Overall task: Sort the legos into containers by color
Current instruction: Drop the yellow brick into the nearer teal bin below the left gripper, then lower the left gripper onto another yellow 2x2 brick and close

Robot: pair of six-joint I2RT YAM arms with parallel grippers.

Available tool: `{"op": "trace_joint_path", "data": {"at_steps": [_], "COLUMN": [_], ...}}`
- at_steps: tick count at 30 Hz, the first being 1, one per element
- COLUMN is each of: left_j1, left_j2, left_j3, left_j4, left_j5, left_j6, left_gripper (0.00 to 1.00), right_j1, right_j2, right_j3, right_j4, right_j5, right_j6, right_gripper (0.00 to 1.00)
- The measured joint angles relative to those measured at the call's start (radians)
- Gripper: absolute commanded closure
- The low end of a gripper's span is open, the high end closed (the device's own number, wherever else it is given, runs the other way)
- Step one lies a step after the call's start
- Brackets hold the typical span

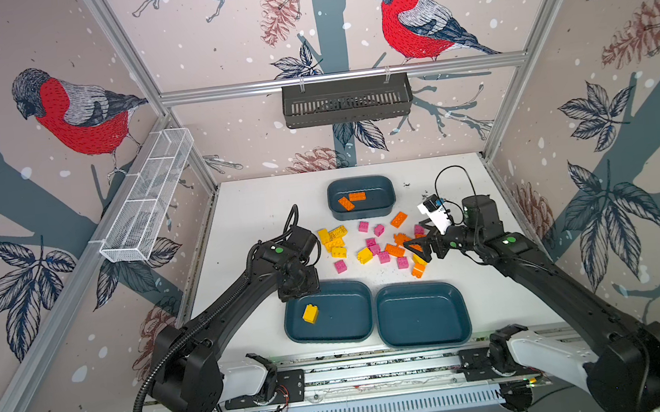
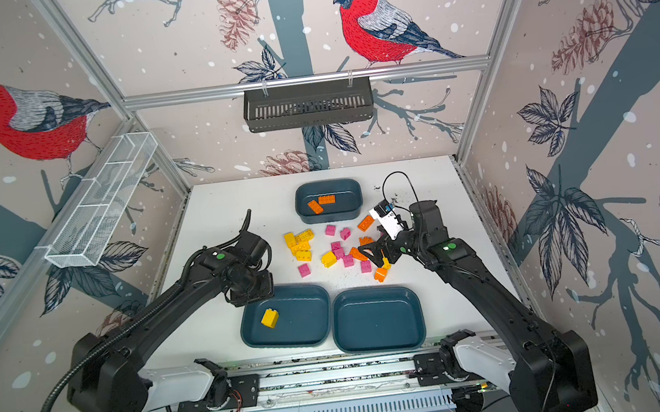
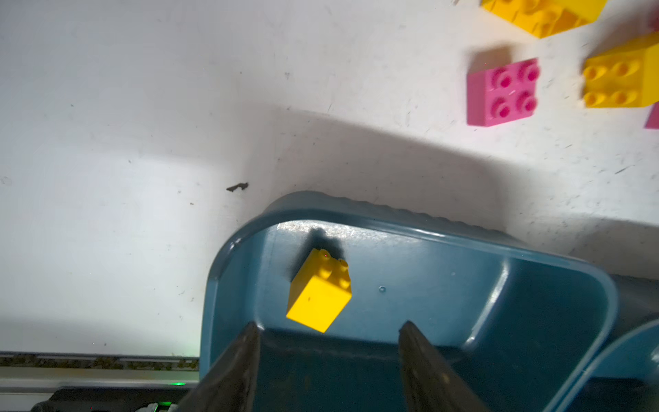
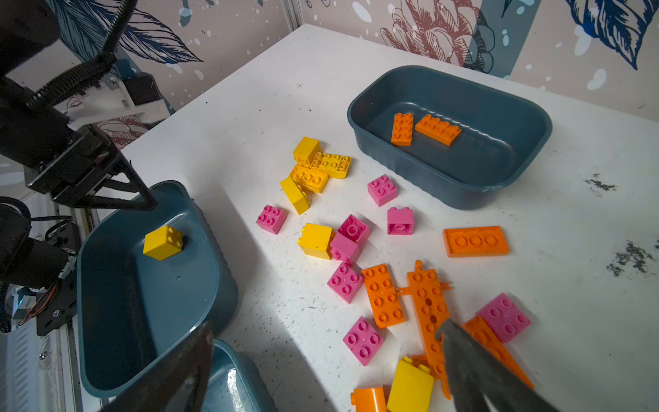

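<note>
The left gripper (image 3: 328, 323) holds nothing, jaws apart; the yellow brick (image 3: 318, 290) lies in the teal tub (image 3: 445, 285) just past its tips. The right gripper (image 4: 326, 325), spread wide, has the long orange brick (image 4: 428, 303) well below its jaws.

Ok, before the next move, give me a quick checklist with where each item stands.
1. Left gripper empty: ok, jaws apart, nothing between them.
2. Yellow brick in left tub: ok, lying tilted inside.
3. Far tub one color only: ok, two orange bricks.
4. Right tub free for pink: ok, no bricks in it.
5. Right gripper ready: ok, open above the pile, holding nothing.
6. Right gripper off the long orange piece: ok, the fingers are well above it.
</note>
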Motion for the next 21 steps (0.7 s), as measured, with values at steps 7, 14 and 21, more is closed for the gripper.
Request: {"op": "trace_joint_path", "data": {"at_steps": [7, 14, 21], "left_j1": [0.000, 0.010, 0.057], "left_j2": [0.183, 0.434, 0.615], "left_j3": [0.224, 0.427, 0.514], "left_j4": [0.049, 0.166, 0.250], "left_j5": [-0.012, -0.042, -0.090], "left_j6": [0.026, 0.026, 0.032], "left_gripper": [0.33, 0.33, 0.35], "right_j1": [-0.001, 0.005, 0.011], "right_j2": [0.003, 0.011, 0.014], "right_j3": [0.010, 0.008, -0.005], "right_j4": [0.000, 0.020, 0.029], "right_j5": [0.000, -0.001, -0.003], "right_j6": [0.000, 0.023, 0.033], "right_gripper": [0.01, 0.01, 0.01]}}
